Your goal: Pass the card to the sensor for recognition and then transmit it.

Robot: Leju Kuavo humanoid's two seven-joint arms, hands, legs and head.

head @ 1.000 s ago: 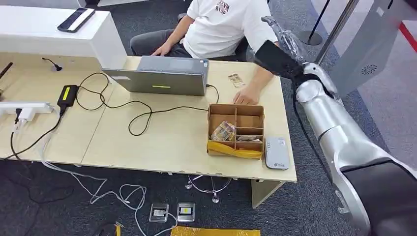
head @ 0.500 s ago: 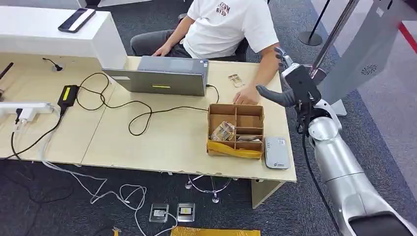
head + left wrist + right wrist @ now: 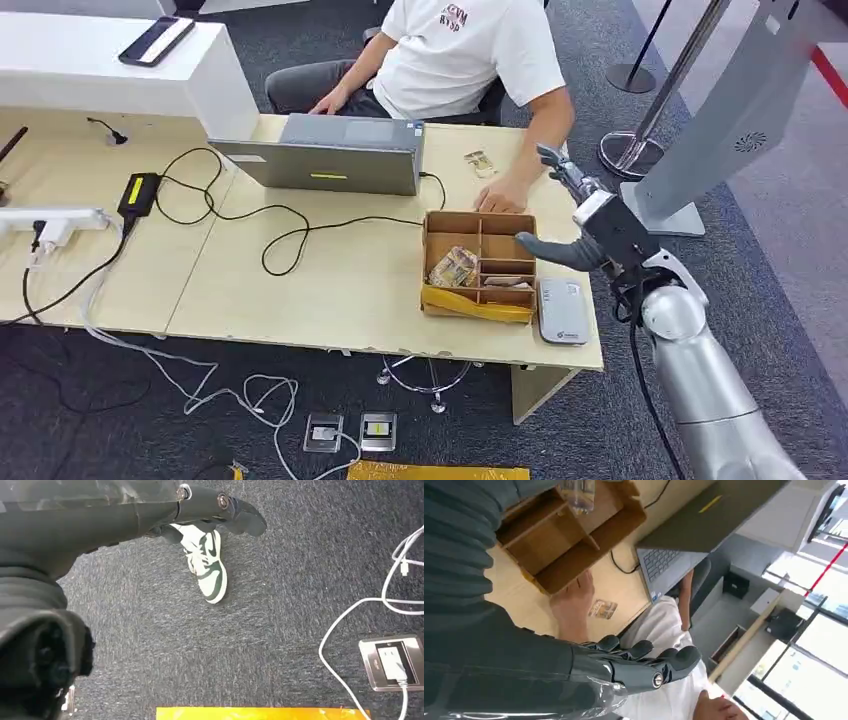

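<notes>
Grey carpet surrounds the pale wooden desk [image 3: 330,290], and I read the layout as a handover station. At the desk's near right corner sits the sensor [image 3: 562,311], a flat grey reader, touching the right side of the cardboard organiser [image 3: 480,262], so a card lifted from a compartment need only travel a short way. What I take to be cards lie in the organiser's near compartments, though they are too small to be sure of; another small card-like item [image 3: 479,164] lies near the far edge beside the person's hand [image 3: 500,197]. My right hand [image 3: 570,215] hovers over the right edge, just right of the organiser, fingers apart and extended, thumb pointing toward the box, holding nothing. My left hand [image 3: 220,510] hangs toward the floor, fingers straight and together, idle. The person sits opposite, presumably to receive the card.
</notes>
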